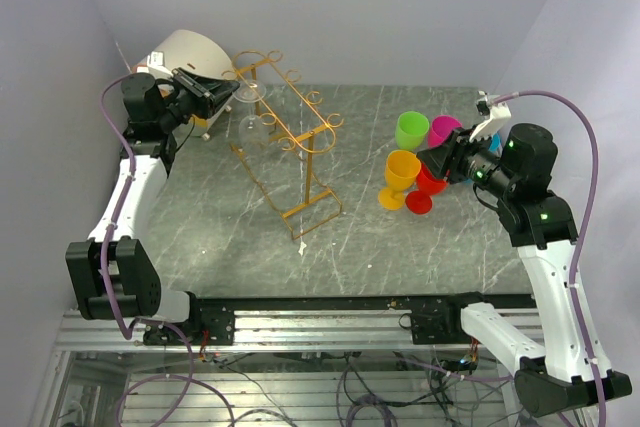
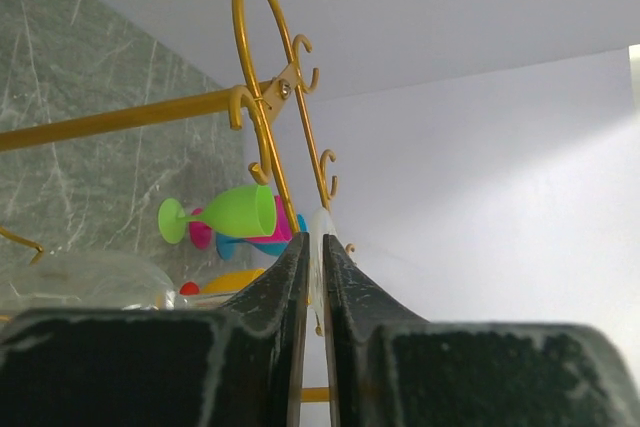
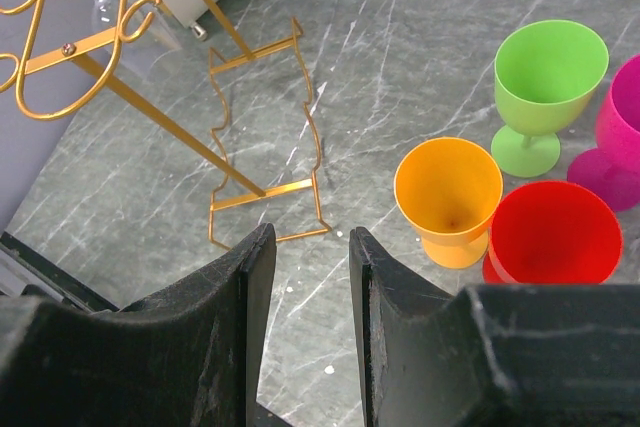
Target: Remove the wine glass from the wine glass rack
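The wine glass point(image 1: 249, 125) is clear and hard to pick out. It hangs among the rails at the far-left end of the wine glass rack point(image 2: 120, 119), its bowl a pale blur below the gold wire. In the left wrist view the bowl shows faintly at the lower left.

The left gripper point(image 2: 315, 243) is right at that end of the rack. Its two black fingers point(image 2: 285, 287) are drawn almost together, with only a thin translucent edge between them. That looks to be a rim of the glass pinched in the jaws, though which part of the glass I cannot tell.

The rack is thin gold wire with long parallel rails, curled loops and hooks at the ends, and slanted legs down to a flat wire foot. It stands on the grey marbled table point(image 1: 200, 217). Just behind the left arm is a round white drawer box point(image 1: 190, 52) on small feet.

Well apart to the right, the right gripper point(image 3: 312, 237) hangs over a cluster of coloured cups. Its jaws stand parted with nothing between them — only bare table shows in the gap.

By count there is one clear glass, one rack, one drawer box and two arms. Four cups are plainly seen: green point(image 3: 548, 72), orange point(image 3: 448, 192), red point(image 3: 553, 234) and pink point(image 3: 625, 112). A sliver of a blue cup point(image 2: 228, 246) shows beneath the pink one in the left wrist view.
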You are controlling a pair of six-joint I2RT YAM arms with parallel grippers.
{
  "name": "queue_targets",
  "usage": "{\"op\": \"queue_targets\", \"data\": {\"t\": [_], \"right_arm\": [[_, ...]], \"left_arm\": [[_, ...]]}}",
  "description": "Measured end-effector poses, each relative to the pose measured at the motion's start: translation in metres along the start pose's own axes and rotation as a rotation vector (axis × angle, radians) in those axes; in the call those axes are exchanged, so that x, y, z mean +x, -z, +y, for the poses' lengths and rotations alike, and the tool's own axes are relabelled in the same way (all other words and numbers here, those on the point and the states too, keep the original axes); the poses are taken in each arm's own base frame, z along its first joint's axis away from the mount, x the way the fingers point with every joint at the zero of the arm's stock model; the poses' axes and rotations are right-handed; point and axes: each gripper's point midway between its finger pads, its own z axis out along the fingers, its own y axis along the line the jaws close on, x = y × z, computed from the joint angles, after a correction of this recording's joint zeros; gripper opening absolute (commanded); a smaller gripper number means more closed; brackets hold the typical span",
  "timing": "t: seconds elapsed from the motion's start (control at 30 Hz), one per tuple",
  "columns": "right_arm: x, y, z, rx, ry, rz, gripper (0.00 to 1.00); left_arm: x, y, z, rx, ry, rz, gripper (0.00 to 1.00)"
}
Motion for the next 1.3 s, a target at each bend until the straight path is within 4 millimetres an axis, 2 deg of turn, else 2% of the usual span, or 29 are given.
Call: {"op": "queue_targets", "data": {"t": [0.3, 0.8, 0.9, 1.07, 1.3], "right_arm": [[-0.0003, -0.0002, 0.0001, -0.001, 0.0, -0.001, 0.36], [0.001, -0.0008, -0.0001, 0.0, -0.009, 0.002, 0.36], [0.0017, -0.0011, -0.0003, 0.0, -0.01, 0.003, 0.36], [0.0024, -0.0016, -0.0006, 0.0, -0.014, 0.004, 0.36], [0.0028, -0.0022, -0.0002, -0.003, -0.017, 0.004, 0.37]], "left_arm": [[-0.0011, 0.0001, -0.0078, 0.015, -0.009, 0.004, 0.1], [-0.0001, 0.0013, -0.0092, 0.003, 0.039, 0.008, 0.07], [0.001, 0.0021, -0.0068, -0.02, 0.027, 0.016, 0.1], [0.0011, 0.004, -0.008, -0.047, -0.02, 0.026, 0.24], [0.0036, 0.0084, -0.0069, -0.092, -0.074, 0.048, 0.27]]}}
